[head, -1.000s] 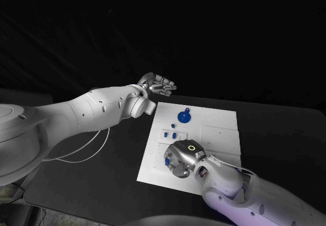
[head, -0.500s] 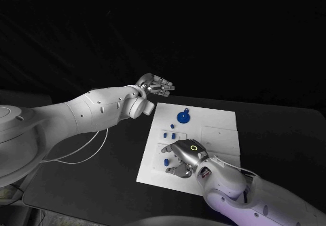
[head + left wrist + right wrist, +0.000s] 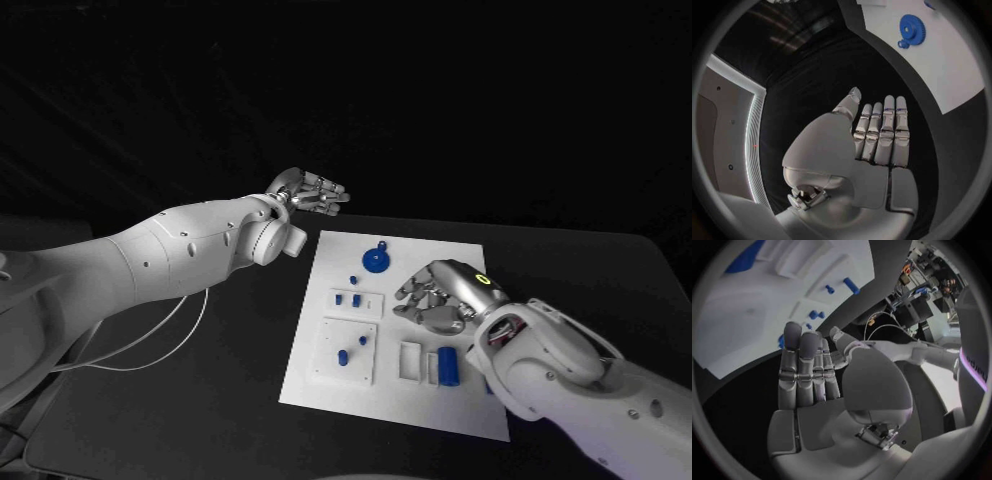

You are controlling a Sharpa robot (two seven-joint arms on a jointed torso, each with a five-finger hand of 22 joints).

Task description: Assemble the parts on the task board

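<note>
The white task board (image 3: 476, 270) lies in the middle of the black table. A blue gear (image 3: 376, 260) sits near its far edge, with small blue pegs (image 3: 348, 298) just nearer. Two small blue pieces (image 3: 351, 349) stand on a square plate at the near left, and a blue cylinder (image 3: 447, 365) lies beside a white slot. My right hand (image 3: 440, 295) hovers over the board's right middle, holding nothing. In the right wrist view its fingers (image 3: 804, 365) are bent above the board (image 3: 748, 315). My left hand (image 3: 307, 188) hangs beyond the board's far left corner, flat and empty, with fingers (image 3: 882, 130) extended.
Black tabletop (image 3: 188, 400) surrounds the board on all sides. A thin white cable (image 3: 159, 350) loops under my left arm at the table's left. The left wrist view shows the gear (image 3: 912, 27) on the board's far end (image 3: 942, 60).
The camera has shifted. My right hand has lifted off the board's near-left parts and moved toward its right middle, uncovering the blue cylinder and plate pieces. The left hand stays raised.
</note>
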